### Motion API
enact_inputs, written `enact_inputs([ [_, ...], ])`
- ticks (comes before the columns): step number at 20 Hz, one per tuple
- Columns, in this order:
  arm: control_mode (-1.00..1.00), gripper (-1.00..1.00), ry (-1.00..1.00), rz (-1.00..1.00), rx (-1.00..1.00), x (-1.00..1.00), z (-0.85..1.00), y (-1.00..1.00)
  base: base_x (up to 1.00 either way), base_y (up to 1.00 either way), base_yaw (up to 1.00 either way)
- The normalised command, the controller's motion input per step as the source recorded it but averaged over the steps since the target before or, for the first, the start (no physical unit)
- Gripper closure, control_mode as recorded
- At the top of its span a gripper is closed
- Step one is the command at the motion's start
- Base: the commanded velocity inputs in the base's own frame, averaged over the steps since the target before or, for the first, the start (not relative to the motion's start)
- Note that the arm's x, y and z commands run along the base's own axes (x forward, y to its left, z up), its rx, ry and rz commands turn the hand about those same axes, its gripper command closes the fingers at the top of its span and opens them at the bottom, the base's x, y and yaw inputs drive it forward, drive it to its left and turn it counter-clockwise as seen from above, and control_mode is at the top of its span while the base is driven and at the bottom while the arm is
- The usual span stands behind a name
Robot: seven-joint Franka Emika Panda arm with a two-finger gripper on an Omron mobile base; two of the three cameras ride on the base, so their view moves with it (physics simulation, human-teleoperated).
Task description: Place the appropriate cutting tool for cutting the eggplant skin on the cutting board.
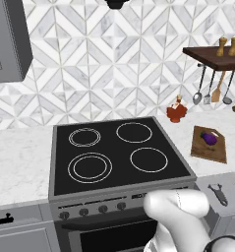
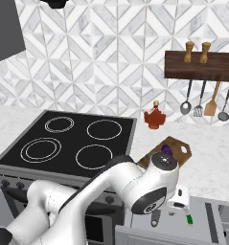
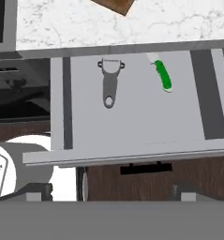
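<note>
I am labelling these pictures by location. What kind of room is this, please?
A rendered kitchen: a black stove set in a marble counter, utensils hanging under a wall shelf, and an open drawer holding a peeler.

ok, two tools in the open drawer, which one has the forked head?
The dark grey peeler, lying left of the green-handled tool in the drawer. Its wide Y-shaped head points toward the counter; the green one is a slim straight piece with a pale tip.

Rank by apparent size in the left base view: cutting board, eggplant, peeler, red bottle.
1. cutting board
2. peeler and red bottle: look about alike, and the peeler lies nearer the camera, so unranked
3. eggplant
</note>
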Motion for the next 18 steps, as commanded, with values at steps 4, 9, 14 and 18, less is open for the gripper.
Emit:
enact_inputs([
  [4, -1.0, -1.0, 0.11, 0.0, 0.0, 0.47, -0.53, -0.09, 0.0, 0.0, 0.0],
  [9, -1.0, -1.0, 0.12, 0.0, 0.01, 0.24, -0.62, -0.06, 0.0, 0.0, 0.0],
  [14, -1.0, -1.0, 0.05, 0.0, 0.01, 0.09, -0.63, -0.06, 0.0, 0.0, 0.0],
  [18, -1.0, -1.0, 0.02, 0.0, 0.0, 0.07, -0.62, -0.02, 0.0, 0.0, 0.0],
])
